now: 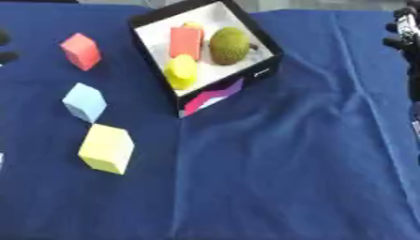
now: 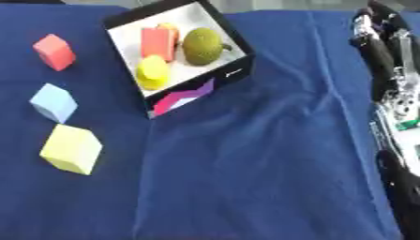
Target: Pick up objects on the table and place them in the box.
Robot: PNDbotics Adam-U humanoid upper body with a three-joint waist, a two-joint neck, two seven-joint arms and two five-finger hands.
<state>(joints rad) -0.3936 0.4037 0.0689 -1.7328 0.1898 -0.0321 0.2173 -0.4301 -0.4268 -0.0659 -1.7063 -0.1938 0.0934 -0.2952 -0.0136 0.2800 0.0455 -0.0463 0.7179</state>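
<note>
Blue cloth point(image 1: 287, 164) is covering the table in front of you, and the box point(image 1: 264, 50), black outside and white inside, is sitting toward the far side of it, turned at an angle with a pink and purple panel showing on its near wall. Inside the box a red block point(image 1: 186, 41) is standing at the far left, a rough green round fruit point(image 1: 229, 45) is lying to the right of that block, a yellow rounded piece point(image 1: 182, 71) is lying at the near left, and something orange is peeking out behind the red block, too hidden to make out.

Three cubes are waiting outside, all to the left of the box and well apart from it: a red cube point(image 1: 81, 51) level with the box, a light blue cube point(image 1: 85, 102) nearer to you than the box's near corner, and a yellow cube point(image 1: 107, 149) nearer still.

Your right hand point(image 2: 379, 44) is hanging far to the right of the box, at the edge of the right eye view, with its dark fingers stretched out fairly straight toward the far side and gripping nothing. Of your left hand point(image 1: 6, 47) only dark fingertips are showing at the left edge, beyond the red cube, and you cannot tell whether it is open or closed
</note>
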